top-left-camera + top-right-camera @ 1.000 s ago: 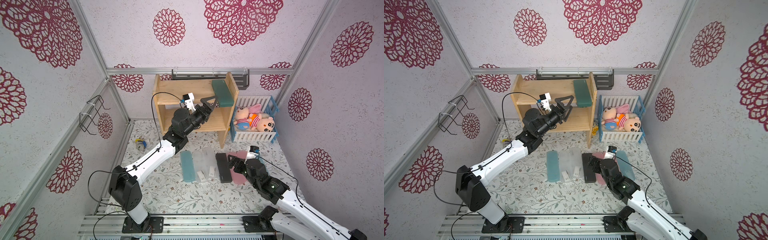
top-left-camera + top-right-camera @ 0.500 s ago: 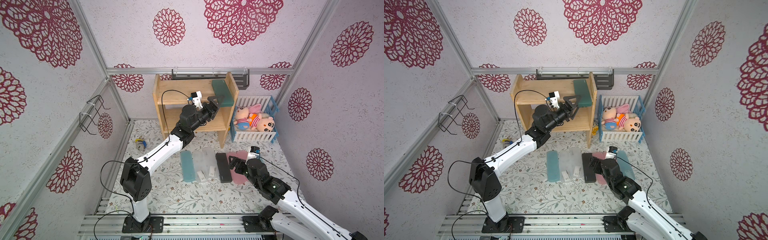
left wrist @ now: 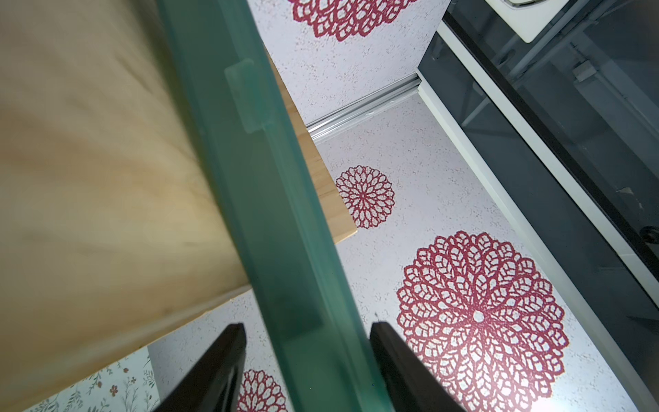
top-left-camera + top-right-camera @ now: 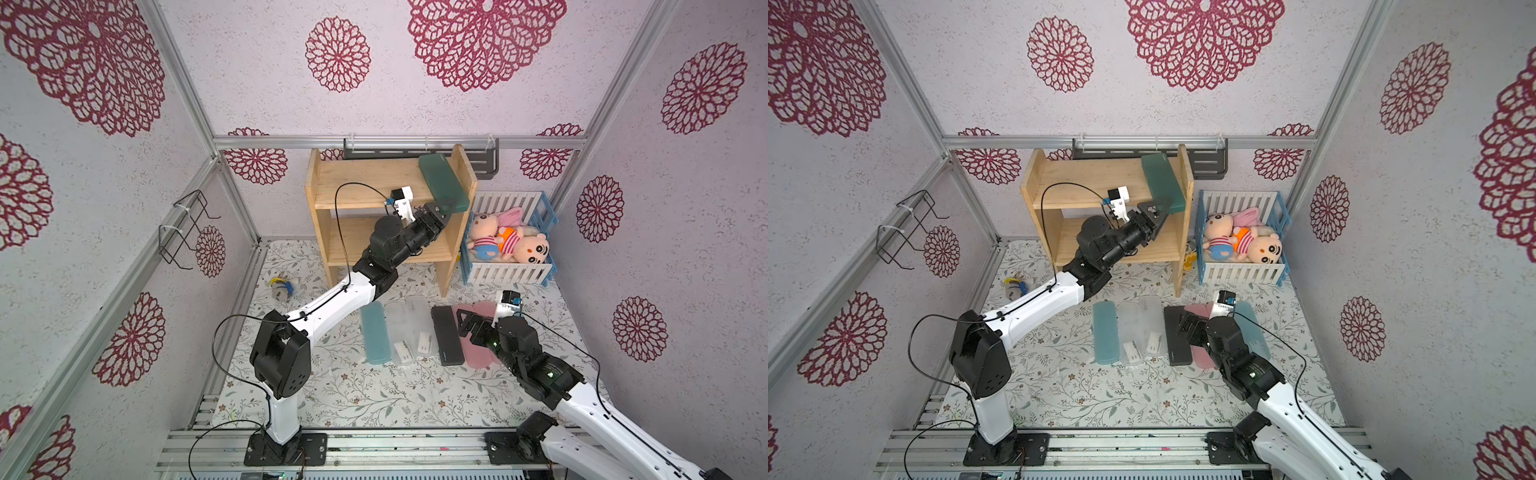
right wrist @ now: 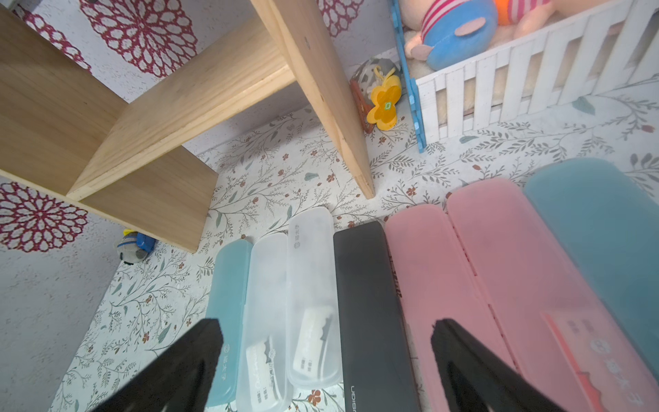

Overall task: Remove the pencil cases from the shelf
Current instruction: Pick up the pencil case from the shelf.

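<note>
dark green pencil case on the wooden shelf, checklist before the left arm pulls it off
1. Straddle: dark green plastic pencil case sits between left gripper jaws: ok.
2. Clamp on it: not ok, a gap shows on the left side.
3. Its near end overhangs the light wooden two-tier shelf front: ok.
4. Clearance: right gripper open, away from the shelf: ok.
5. Remainder: row of seven other plastic cases lies on floral mat: ok.

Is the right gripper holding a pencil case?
No, the right wrist view shows the right gripper wide open, with the black case lying flat and untouched.
</note>
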### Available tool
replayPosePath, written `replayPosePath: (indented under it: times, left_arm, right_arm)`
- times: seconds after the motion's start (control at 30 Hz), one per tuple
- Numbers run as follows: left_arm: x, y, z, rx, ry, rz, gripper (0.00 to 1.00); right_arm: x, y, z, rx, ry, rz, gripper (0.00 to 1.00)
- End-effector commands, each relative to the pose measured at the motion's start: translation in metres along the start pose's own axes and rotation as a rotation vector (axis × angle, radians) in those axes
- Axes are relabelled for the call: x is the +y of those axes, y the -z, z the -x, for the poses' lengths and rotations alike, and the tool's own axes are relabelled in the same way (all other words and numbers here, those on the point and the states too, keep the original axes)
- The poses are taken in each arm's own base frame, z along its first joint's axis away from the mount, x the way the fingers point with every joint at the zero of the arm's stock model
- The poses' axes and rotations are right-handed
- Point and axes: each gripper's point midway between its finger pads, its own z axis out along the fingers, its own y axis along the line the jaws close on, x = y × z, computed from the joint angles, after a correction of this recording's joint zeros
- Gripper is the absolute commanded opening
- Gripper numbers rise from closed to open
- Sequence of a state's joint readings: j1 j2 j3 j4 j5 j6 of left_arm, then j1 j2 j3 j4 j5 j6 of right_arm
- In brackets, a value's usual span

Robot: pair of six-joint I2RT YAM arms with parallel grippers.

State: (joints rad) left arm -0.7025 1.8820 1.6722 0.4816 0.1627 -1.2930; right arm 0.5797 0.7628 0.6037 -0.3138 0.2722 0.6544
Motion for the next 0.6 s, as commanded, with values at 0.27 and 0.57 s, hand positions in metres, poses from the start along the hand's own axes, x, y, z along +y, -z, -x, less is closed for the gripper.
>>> replayPosePath:
  times: [0.27, 0.57]
  left_arm:
    - [0.001, 0.01, -0.005, -0.033, -0.049, -0.001, 0.23]
    - [-0.014, 0.024, 0.0, -0.052, -0.133, -0.012, 0.0]
  right_arm:
    - [0.007, 0.008, 0.016, -0.054, 0.019, 0.036, 0.99]
    - [0.011, 0.013, 0.021, -0.068, -0.003, 0.057, 0.99]
